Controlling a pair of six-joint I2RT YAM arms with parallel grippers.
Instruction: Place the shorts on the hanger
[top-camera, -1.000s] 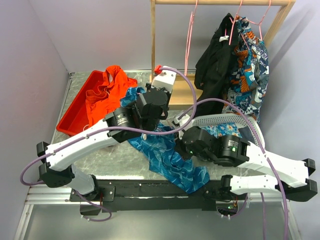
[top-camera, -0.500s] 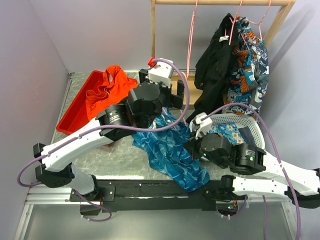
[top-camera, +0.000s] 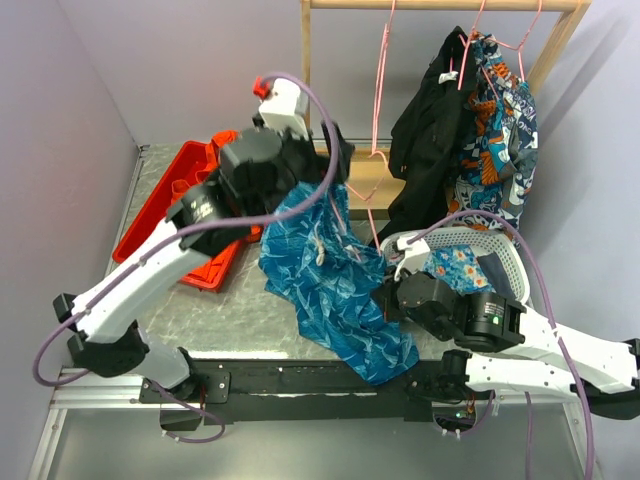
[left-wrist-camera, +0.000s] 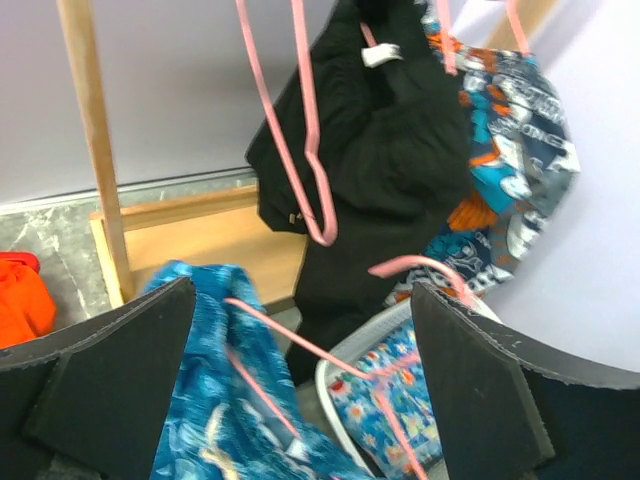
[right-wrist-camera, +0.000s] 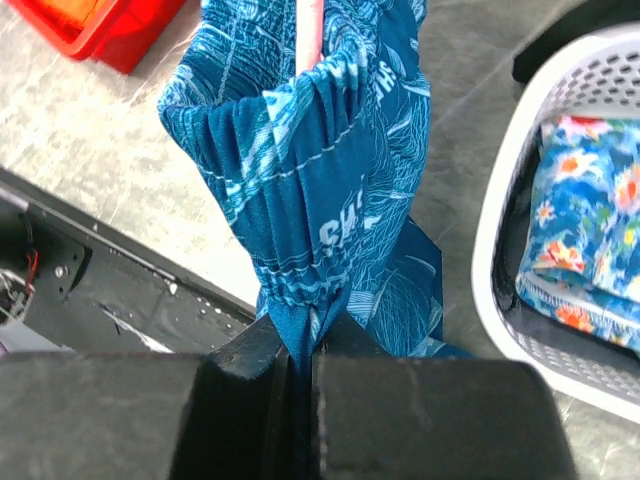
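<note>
Right hand (right-wrist-camera: 300, 352) clamped tight on the shorts (right-wrist-camera: 330, 180), fingers fully closed.

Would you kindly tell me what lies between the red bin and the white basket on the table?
In the top external view, the shorts drape across that stretch, between the red bin and the white basket.

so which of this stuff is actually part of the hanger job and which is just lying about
In the job: shorts, pink hanger inside them, right gripper, left gripper.

Lying about: red bin, orange garment, white basket, black garment, floral garment, spare hanger, wooden rack.
</note>
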